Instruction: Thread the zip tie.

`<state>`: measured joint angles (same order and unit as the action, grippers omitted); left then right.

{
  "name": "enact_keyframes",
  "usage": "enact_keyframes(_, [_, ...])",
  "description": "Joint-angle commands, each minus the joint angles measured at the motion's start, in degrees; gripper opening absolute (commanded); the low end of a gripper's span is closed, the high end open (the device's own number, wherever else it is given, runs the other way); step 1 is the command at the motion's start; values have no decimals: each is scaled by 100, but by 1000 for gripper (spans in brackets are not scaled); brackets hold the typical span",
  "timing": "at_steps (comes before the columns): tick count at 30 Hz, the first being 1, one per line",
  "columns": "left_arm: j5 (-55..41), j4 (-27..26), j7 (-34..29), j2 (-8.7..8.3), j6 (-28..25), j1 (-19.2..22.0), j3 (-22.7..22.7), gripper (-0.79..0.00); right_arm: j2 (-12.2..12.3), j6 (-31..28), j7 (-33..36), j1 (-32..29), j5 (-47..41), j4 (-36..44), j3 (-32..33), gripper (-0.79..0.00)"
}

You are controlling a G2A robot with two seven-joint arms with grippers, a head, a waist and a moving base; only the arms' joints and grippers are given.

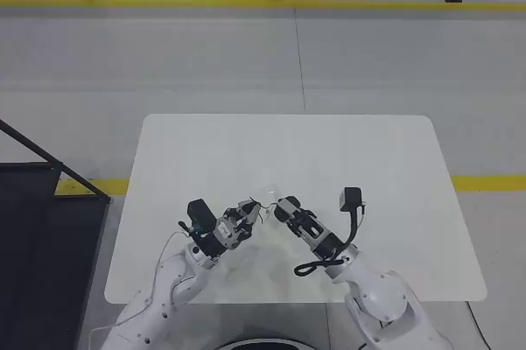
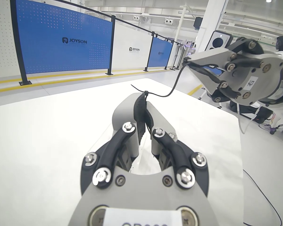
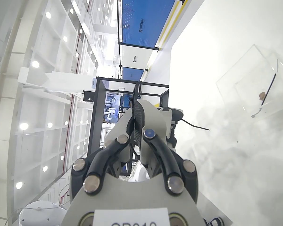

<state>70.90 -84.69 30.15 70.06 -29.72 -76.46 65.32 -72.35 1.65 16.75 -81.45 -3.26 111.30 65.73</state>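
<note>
above the white table, the left gripper and labelled right gripper each pinch a zip tie.

Two black zip ties. Two grippers, the left gripper and the right gripper, each with two fingers. One white worktop; on it one clear box, at 12 o'clock from the grippers.

Top looks down; left wrist apparently faces right end effector
</note>
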Motion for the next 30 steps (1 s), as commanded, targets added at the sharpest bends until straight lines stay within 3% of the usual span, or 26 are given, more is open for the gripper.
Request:
enact_keyframes(1, [-5,-3,11,0,-10,-7,6,-785,-4,-29,-12,-3,-18,-18,0,-785])
enact_keyframes(4, [-6,-7,32,0,-27,-18,17,-785,-3,-50,-17,-34,-28,1,25,-785])
enact_keyframes(5, [-10,-16,43,0,-35,-25,23,-785,1,-11,-17,-46,14,9,40,-613])
enact_keyframes(6, [-29,-26,60,0,-53,-35,29,-785,7,57,26,-57,81,29,44,-188])
enact_keyframes(7, [-55,-33,71,-2,-77,-45,40,-785,13,140,80,-62,125,65,55,0])
enact_keyframes(17, [-441,-108,21,-18,-357,-74,212,-785,140,-82,634,-441,481,52,569,0])
enact_keyframes(20, [-555,-157,-71,-24,-444,-82,255,-785,188,132,885,-486,780,-49,712,0])
enact_keyframes(30, [-542,-193,-228,-23,-278,-112,276,-785,188,132,885,-486,780,-49,712,0])
